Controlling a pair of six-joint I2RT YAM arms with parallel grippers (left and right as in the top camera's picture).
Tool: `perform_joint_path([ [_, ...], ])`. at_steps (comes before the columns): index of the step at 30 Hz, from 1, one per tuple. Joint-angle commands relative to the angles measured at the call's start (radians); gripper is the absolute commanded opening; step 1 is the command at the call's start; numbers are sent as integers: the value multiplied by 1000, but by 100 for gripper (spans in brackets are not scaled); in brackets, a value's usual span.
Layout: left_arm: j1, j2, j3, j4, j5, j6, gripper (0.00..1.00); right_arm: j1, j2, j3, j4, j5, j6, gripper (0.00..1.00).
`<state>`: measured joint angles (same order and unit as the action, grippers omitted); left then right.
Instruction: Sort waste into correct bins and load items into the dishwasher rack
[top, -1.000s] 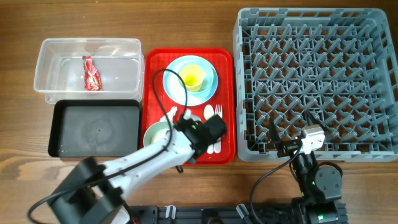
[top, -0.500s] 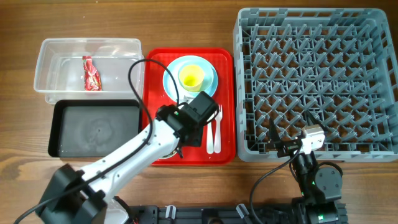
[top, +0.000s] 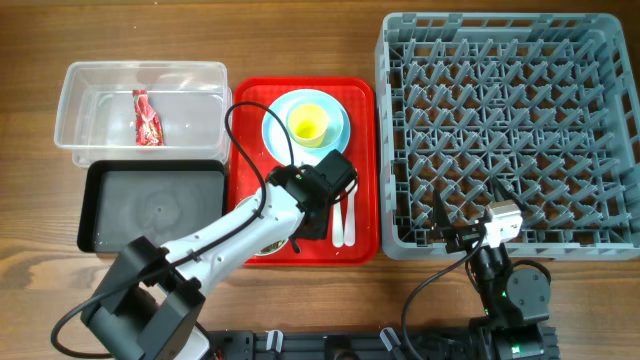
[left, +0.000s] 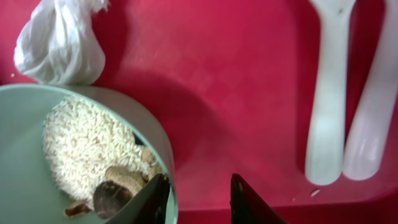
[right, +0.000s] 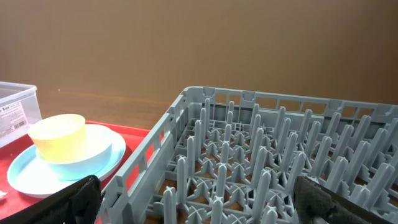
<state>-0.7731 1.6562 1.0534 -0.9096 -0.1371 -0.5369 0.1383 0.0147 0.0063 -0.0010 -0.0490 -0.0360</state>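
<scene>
My left gripper (left: 199, 180) straddles the right rim of the pale mint bowl (left: 25, 155). One finger is inside against the rim and the other outside over the tray, with a gap still showing, so it stands open. The bowl holds white rice (left: 87, 149) and brown bits. A crumpled white paper scrap (left: 59, 43) lies beside the bowl. The white fork and spoon (left: 326, 106) lie to the right. In the overhead view the left gripper (top: 298, 222) covers most of the bowl. My right gripper (right: 205, 202) hangs wide open at the dishwasher rack's (top: 510, 130) near edge.
The yellow cup (top: 308, 122) sits in a pale blue bowl on the light blue plate (top: 335, 140), at the back of the red tray (top: 360, 235). The clear bin (top: 75, 100) holds the red wrapper (top: 147, 117). The black bin (top: 100, 205) stands in front of it.
My left arm has swung over the mint bowl and now hides it and the paper scrap from above. Its jaws have narrowed around the rim. The right arm has not moved.
</scene>
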Motion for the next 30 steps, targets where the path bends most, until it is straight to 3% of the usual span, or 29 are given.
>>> perform_joint_path([
  [1, -4, 12, -38, 34, -37, -3, 33, -4, -3, -1, 3, -11, -10, 100],
  [16, 3, -13, -33, 37, -69, -2, 33, -4, -3, -1, 3, -11, -10, 100],
  [18, 14, -47, 17, -6, -70, 6, 40, -4, -3, -1, 3, -11, -10, 100],
  [19, 23, -68, 47, -29, -69, 8, 51, -4, -3, -1, 3, -11, -10, 100],
  [22, 62, -114, 103, -72, -70, 13, 70, -4, -3, -1, 3, -11, -10, 100],
  [26, 193, -130, 111, -63, -69, 121, 82, -4, -3, -1, 3, -11, -10, 100],
  [30, 341, -80, 110, -13, -32, 200, 79, -4, -3, -1, 3, -11, -10, 100],
])
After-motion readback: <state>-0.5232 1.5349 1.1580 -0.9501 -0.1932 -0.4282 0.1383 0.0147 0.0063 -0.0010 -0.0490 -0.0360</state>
